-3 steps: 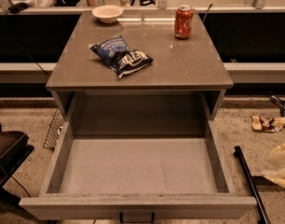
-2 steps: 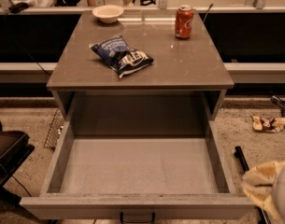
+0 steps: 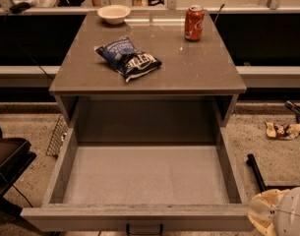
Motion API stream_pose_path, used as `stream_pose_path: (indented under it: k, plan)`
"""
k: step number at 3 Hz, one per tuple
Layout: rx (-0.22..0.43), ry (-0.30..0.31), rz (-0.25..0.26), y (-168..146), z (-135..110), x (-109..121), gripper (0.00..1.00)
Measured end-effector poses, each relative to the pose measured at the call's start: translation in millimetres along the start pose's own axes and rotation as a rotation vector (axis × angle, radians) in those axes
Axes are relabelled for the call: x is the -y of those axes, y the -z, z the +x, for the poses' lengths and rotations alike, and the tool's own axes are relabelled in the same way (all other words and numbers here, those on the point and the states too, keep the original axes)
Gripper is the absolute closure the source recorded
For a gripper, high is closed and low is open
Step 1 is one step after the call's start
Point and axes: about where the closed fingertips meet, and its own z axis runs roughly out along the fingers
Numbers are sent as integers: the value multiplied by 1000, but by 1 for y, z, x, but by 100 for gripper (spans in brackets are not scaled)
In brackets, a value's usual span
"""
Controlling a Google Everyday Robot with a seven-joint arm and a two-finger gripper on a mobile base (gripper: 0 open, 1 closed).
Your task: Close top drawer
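Note:
The top drawer (image 3: 139, 217) is pulled fully out toward me from under the brown cabinet top (image 3: 198, 68). Its grey box is shallow and empty inside. The plain grey front runs along the bottom of the view, with the small dark bail handle (image 3: 144, 228) at its centre. The two lower drawers are hidden beneath it. My gripper (image 3: 283, 214) shows as a white and beige rounded shape in the lower right corner, just right of the drawer front's right end and not touching the handle.
On the cabinet top lie a blue chip bag (image 3: 128, 58), a red soda can (image 3: 194, 22) and a white bowl (image 3: 113, 14). A black bar (image 3: 256, 171) and wrappers (image 3: 284, 130) lie on the floor at right. A wire rack (image 3: 57, 136) and a dark object (image 3: 7, 159) are at left.
The white and beige shape of my gripper has moved down into the lower right corner beside the drawer front. The drawer stays fully open.

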Motion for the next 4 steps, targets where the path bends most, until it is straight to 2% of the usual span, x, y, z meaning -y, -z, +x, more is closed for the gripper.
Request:
stream_pose_path:
  k: [1, 3, 4]
  plan:
    - [27, 24, -14, -25, -7, -29, 100]
    - [81, 18, -159, -134, 3, -136, 100]
    - [133, 26, -182, -167, -4, -144, 100]
